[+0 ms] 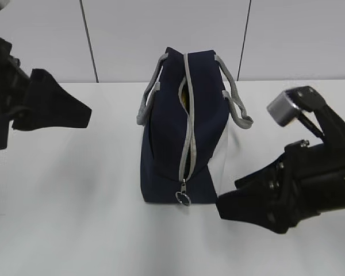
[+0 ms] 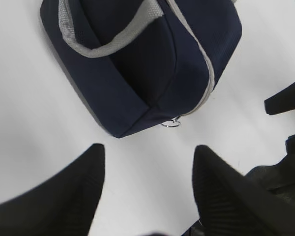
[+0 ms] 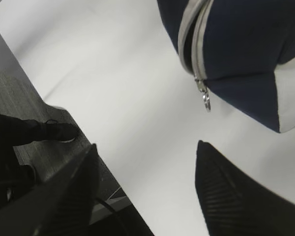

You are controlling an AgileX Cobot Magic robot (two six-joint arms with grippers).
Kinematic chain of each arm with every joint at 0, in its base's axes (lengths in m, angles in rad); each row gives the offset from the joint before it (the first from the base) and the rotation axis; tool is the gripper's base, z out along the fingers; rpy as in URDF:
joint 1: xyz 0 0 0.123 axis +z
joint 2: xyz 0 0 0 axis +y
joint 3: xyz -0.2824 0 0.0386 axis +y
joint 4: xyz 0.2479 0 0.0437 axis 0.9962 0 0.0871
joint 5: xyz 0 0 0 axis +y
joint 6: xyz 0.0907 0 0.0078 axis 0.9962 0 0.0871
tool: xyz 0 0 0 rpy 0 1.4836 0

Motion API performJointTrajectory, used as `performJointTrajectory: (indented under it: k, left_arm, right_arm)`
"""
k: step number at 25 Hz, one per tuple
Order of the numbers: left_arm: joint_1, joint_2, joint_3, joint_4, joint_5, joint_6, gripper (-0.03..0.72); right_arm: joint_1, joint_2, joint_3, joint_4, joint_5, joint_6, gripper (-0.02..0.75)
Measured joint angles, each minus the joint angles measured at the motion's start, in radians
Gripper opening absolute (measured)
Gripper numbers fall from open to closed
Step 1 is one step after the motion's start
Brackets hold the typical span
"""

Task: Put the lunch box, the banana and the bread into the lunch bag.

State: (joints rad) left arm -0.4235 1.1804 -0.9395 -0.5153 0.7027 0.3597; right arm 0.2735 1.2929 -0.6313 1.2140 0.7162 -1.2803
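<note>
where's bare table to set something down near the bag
Bare white table spreads between the left pincer and the navy-blue fabric lunch bag, and across the near edge in front of its ring pull. It is crowded on the bag's right, where the right pincer sits beside the white panel.

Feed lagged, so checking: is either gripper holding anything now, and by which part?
Nothing is held. The left gripper and the right gripper are both open over bare table, clear of the lunch bag.

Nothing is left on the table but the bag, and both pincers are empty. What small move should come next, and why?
Probably bring the right pincer to the ring pull: the lunch bag gapes at its zipper, yellow shows inside, and that pincer is nearest.
</note>
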Motion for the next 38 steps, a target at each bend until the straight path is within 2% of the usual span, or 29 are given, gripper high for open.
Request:
performJointTrajectory:
  k: [5, 7, 17, 20, 24, 28, 32, 38]
  left_arm:
    - [0.000, -0.050, 0.069, -0.017, -0.046, 0.029, 0.404]
    - [0.000, -0.053, 0.083, -0.018, -0.052, 0.034, 0.404]
    - [0.000, -0.054, 0.085, -0.020, -0.052, 0.035, 0.403]
    - [0.000, -0.054, 0.085, -0.020, -0.052, 0.035, 0.403]
    - [0.000, -0.055, 0.085, -0.020, -0.046, 0.035, 0.403]
    - [0.000, -0.055, 0.085, -0.020, -0.007, 0.037, 0.403]
    - [0.000, -0.055, 0.085, -0.020, 0.016, 0.037, 0.403]
    - [0.000, -0.055, 0.085, -0.020, 0.039, 0.037, 0.403]
  right_arm:
    - [0.000, 0.000, 0.068, 0.042, -0.004, -0.134, 0.475]
    - [0.000, 0.000, 0.070, 0.094, -0.004, -0.143, 0.475]
    - [0.000, 0.000, 0.072, 0.520, -0.016, -0.153, 0.475]
    - [0.000, 0.000, 0.072, 0.569, -0.022, -0.153, 0.475]
    - [0.000, 0.000, 0.072, 0.567, -0.022, -0.153, 0.475]
    - [0.000, 0.000, 0.072, 0.447, -0.014, -0.196, 0.476]
    - [0.000, 0.052, 0.072, 0.303, 0.007, -0.317, 0.476]
    - [0.000, 0.236, 0.072, 0.282, 0.023, -0.582, 0.475]
